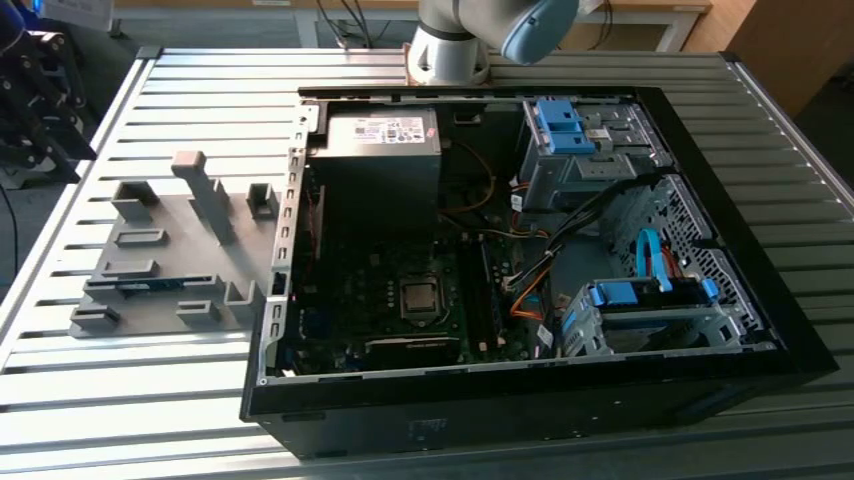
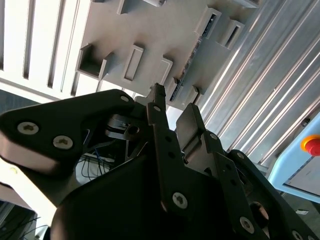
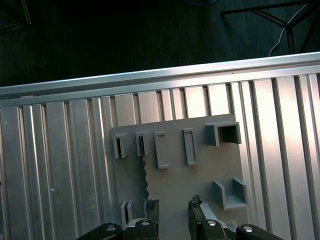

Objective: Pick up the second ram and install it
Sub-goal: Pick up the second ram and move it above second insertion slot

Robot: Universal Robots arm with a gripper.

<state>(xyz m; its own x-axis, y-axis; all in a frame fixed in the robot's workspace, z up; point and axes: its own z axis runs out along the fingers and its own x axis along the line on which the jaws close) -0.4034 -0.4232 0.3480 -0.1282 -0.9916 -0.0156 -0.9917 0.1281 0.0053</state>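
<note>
The second ram stands on edge in a slot of the grey slotted rack, on the table at the exterior view's left, beside the open computer case. In the first wrist view it is a thin dark strip running across the rack. In the second wrist view the ram sits in the rack beyond the fingers. My gripper hangs above the rack, open, nothing between its fingers. One fingertip is close to the strip's near end. The black fingers stand apart.
The case lies open with the motherboard, a power supply, blue drive-bay clips and loose cables inside. The arm's base stands behind the case. The slatted metal table ends at an edge beyond the rack.
</note>
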